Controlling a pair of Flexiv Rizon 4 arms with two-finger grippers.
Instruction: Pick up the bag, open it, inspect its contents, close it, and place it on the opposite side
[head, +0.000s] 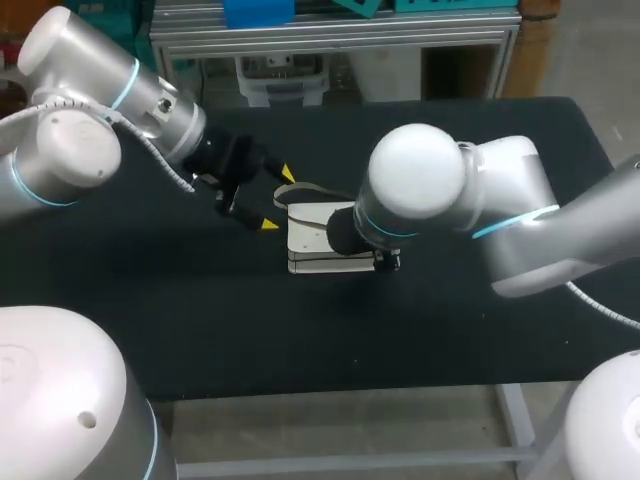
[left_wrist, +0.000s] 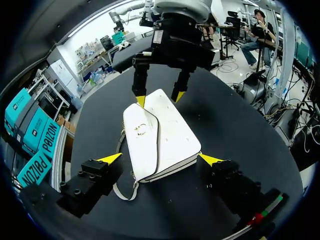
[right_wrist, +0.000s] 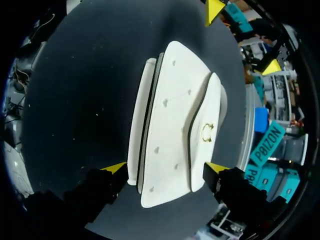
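A white handbag (head: 318, 238) lies flat on the black table, its flap closed over a small gold clasp (left_wrist: 140, 127) and its thin strap (left_wrist: 124, 194) looped out at one end. My left gripper (head: 278, 200) is open at the bag's left end; in the left wrist view its own tips (left_wrist: 160, 159) straddle that end without clamping it. My right gripper (right_wrist: 166, 167) is open too, low over the opposite end of the bag (right_wrist: 175, 130), one finger on each side. In the head view my right arm's wrist hides that gripper. Each wrist view shows the other gripper (left_wrist: 160, 98) (right_wrist: 244, 38) beyond the bag.
The black table (head: 200, 320) has bare surface on both sides of the bag and towards its front edge. A metal frame holding bins stands just behind the table's far edge.
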